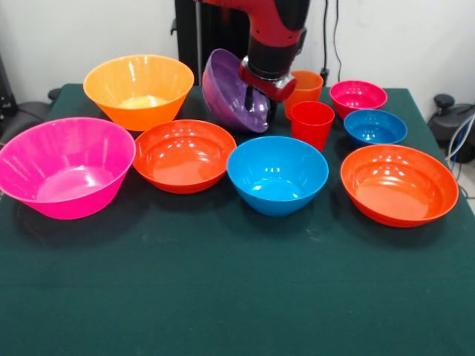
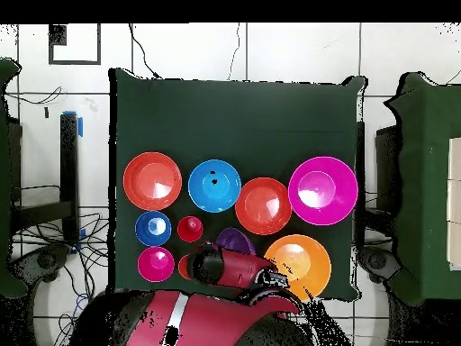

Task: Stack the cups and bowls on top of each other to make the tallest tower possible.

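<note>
One purple bowl [image 1: 231, 89] hangs tilted in the tool [image 1: 261, 100], pinched at its rim, w/ the big pink bowl [image 1: 65, 167] at approx. 8 o'clock from it in the front view.

orange cup [image 1: 306, 87] half behind the arm [image 1: 274, 44], one claw [image 1: 260, 104] tip inside purple bowl [image 1: 234, 89], the other outside
</note>
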{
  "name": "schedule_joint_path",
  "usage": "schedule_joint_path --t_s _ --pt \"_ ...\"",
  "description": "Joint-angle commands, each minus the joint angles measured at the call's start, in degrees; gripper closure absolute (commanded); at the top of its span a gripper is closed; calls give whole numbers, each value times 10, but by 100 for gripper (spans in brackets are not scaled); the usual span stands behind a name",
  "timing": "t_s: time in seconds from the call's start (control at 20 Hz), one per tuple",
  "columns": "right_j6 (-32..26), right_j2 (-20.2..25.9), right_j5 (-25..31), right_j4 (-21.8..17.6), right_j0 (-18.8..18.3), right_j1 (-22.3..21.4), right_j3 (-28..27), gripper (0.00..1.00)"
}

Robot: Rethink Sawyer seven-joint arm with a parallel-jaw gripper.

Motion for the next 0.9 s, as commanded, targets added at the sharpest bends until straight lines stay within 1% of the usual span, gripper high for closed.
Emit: schedule_joint_path --t_s 0.05,0.1,0.2,0.35,0.4,0.6,0.75,0.9 --pt "50 53 -47 -32 -7 19 29 0" --pt "49 53 -43 -33 -7 14 31 0" --pt "44 52 -17 -34 -5 -10 40 0" --pt "41 48 29 -30 3 -60 62 0" --pt "40 48 38 -28 5 -70 66 0" --pt "34 51 58 -24 3 -75 65 0" --pt "32 57 83 -19 5 -96 73 0" --pt "34 59 93 -17 6 -110 80 0"
